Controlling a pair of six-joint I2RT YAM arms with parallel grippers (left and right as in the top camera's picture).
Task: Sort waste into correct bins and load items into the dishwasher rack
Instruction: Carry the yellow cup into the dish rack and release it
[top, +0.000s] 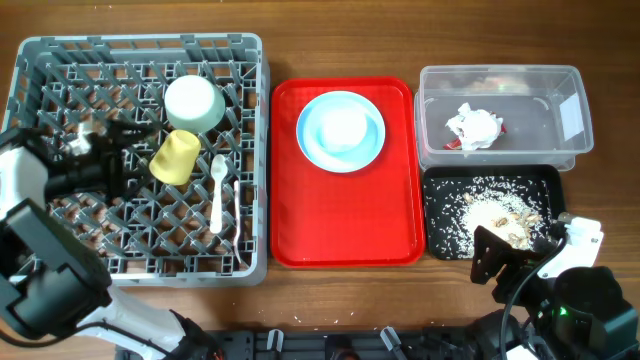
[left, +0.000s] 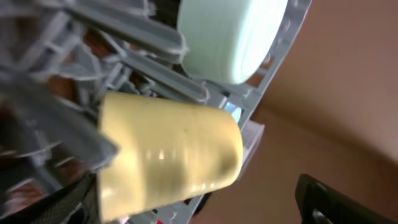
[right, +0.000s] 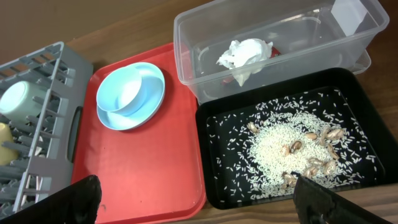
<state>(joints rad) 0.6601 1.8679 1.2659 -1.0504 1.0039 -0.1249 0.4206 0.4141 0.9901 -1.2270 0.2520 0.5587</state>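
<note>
The grey dishwasher rack (top: 140, 44) fills the left of the wooden table (top: 610, 30), and the yellow cup (top: 175, 157) lies on its side among the pegs near the middle. The pale green bowl (top: 192, 102) is tipped just beyond the cup, and a white plastic spoon (top: 217, 195) lies flat on the grid a little to its right. The left gripper (top: 132, 155) reaches in from the rack's left side. Its fingers are spread apart, and in the wrist view one dark finger stands clear of the cup's side (the other, at the lower left, is too blurred to tell whether it touches). Grey pegs and bars crowd that view and cross in front of the cup and the bowl. A red tray (top: 340, 225) sits just beside the rack with the light blue plate (top: 340, 132) on its far half. To its right the clear plastic tub (top: 535, 130) holds the crumpled white wrapper (top: 472, 127), whose red print is too small to read, and a white sticker (top: 572, 115) on the tub's end wall shows no legible writing. The black tray (top: 545, 180), touching the tub's near side, holds beige rice scraps (top: 495, 210). The right gripper (right: 199, 202) hangs over the tray's near edge with its fingers wide apart and nothing between them, hiding that corner from overhead.
</note>
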